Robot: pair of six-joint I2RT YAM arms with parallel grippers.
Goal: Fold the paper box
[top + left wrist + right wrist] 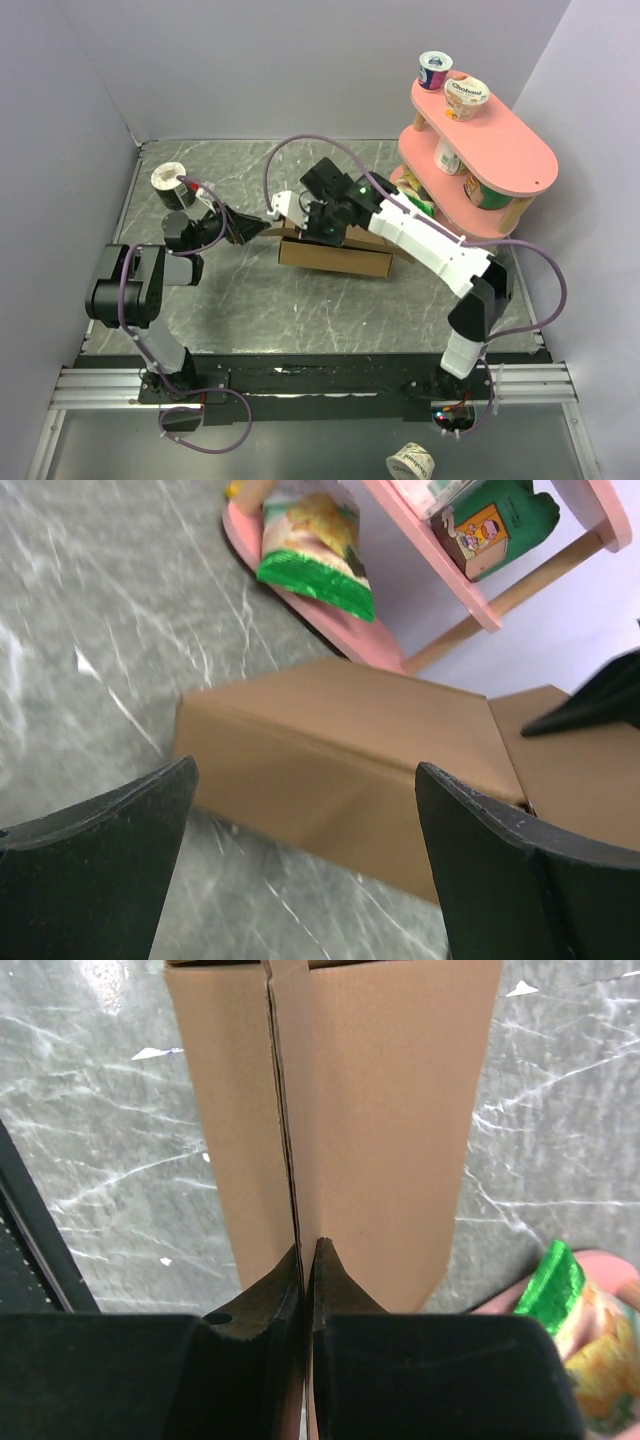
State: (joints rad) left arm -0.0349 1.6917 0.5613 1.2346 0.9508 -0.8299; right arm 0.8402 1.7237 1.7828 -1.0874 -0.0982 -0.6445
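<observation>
– At centre of the overhead view, what lies on the table?
– The paper box [335,258], a shallow brown cardboard shape. Its long side runs across the frame, and it sits just beside the foot of a pink shelf [520,160].
– Where are the arms?
– The right gripper [308,1245] is clenched, its tips meeting on the seam along the box top. Whether a cardboard edge is nipped between them cannot be told. The left gripper [305,775] is spread wide, facing the box's left end and apart from it.
– How should the fold go?
– Probably the right tips pin the top down while the left fingers close squarely on the end panel. They should press along the crease without shoving the box into the shelf.
– Any containers?
– A yogurt cup [434,70] and a Chobani tub [466,97] stand on the shelf's top tier. A green snack bag [315,545] lies on the bottom tier. What the cups and the box hold is hidden.
</observation>
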